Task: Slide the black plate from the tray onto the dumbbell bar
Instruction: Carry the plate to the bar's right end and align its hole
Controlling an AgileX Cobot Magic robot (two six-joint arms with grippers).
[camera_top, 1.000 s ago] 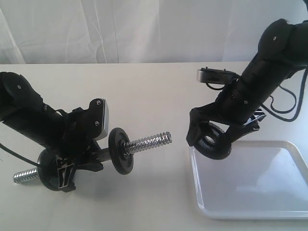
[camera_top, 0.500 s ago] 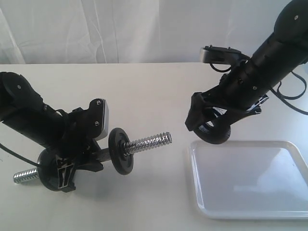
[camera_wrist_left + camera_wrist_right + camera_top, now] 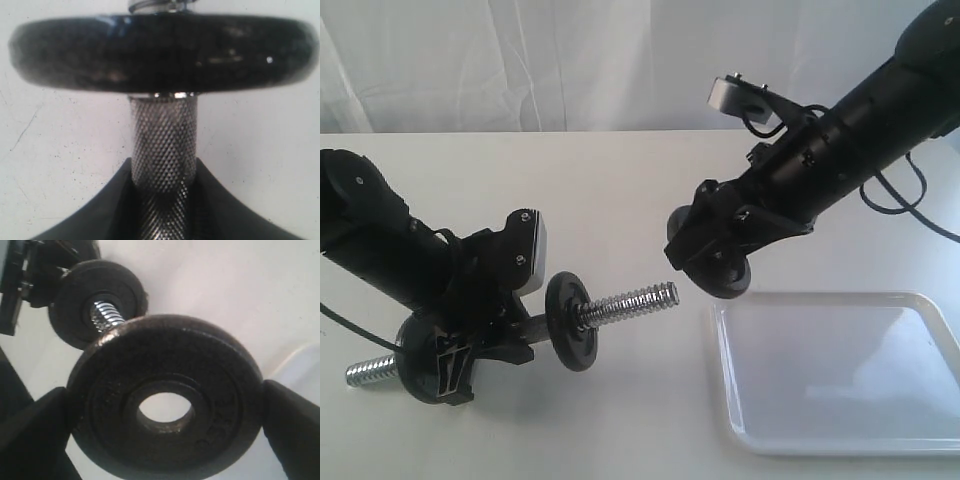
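My right gripper (image 3: 712, 258) is spread wide around the black plate (image 3: 728, 272), holding it by the rim in the air just left of the white tray (image 3: 840, 442). In the right wrist view the plate (image 3: 205, 365) fills the space between the fingers (image 3: 35, 425), and its centre hole stands off to one side of the bar's threaded tip (image 3: 105, 316). My left gripper (image 3: 505, 322) is shut on the knurled middle of the dumbbell bar (image 3: 632, 298), holding it nearly level above the table. A short gap separates the bar's free end from the plate.
Two other black discs sit on the bar: one (image 3: 570, 322) next to my left gripper, seen close up in the left wrist view (image 3: 160, 52), and one (image 3: 420, 358) near the far left end. The tray holds nothing. A white curtain hangs behind the table.
My right gripper has lifted the plate off the tray and carried it up and left toward the bar's threaded end, turning it more edge-on. The left arm and bar dipped slightly.
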